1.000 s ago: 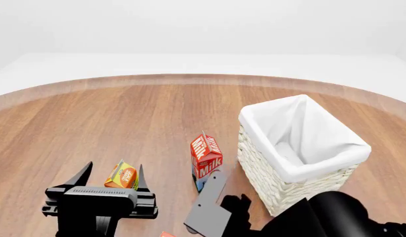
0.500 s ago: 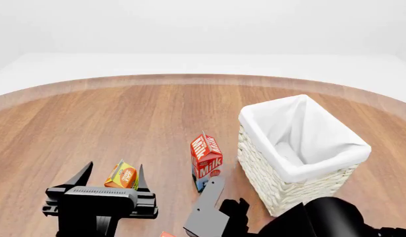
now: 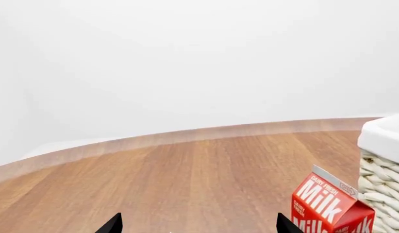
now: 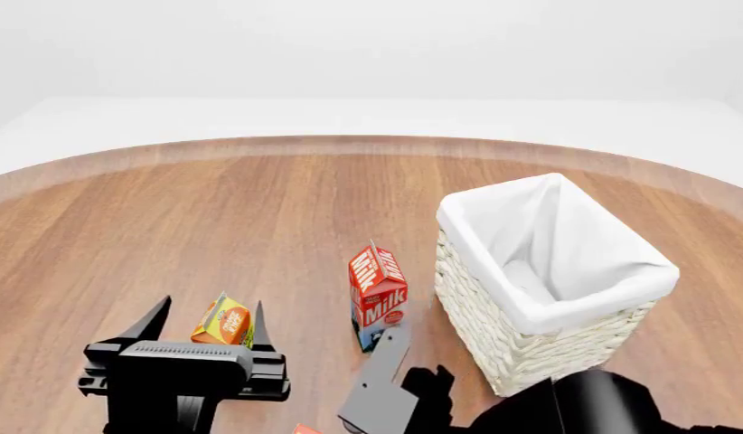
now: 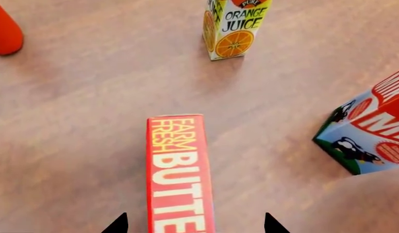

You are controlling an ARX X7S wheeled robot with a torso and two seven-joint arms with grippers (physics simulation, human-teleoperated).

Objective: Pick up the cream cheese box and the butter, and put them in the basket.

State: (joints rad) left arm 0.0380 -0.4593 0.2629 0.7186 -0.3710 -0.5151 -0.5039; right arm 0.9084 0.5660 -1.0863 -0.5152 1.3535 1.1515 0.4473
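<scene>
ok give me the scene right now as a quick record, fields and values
surface: round wooden table
basket: upright, at the robot's right, white liner
milk carton: upright, close beside the basket
orange juice carton: upright, beyond the left gripper
butter: lying flat, below the right gripper, between its finger tips in the wrist view
left fingers: open, nothing between them
right fingers: open, not touching the butter
cream cheese box: not identifiable
red object: partly out of frame, unclear

Left gripper (image 4: 210, 324): matte black, pointed tapering fingers, ribbed bar across its body. Right arm (image 4: 588, 405): glossy black rounded shell w/ flat grey plate.
</scene>
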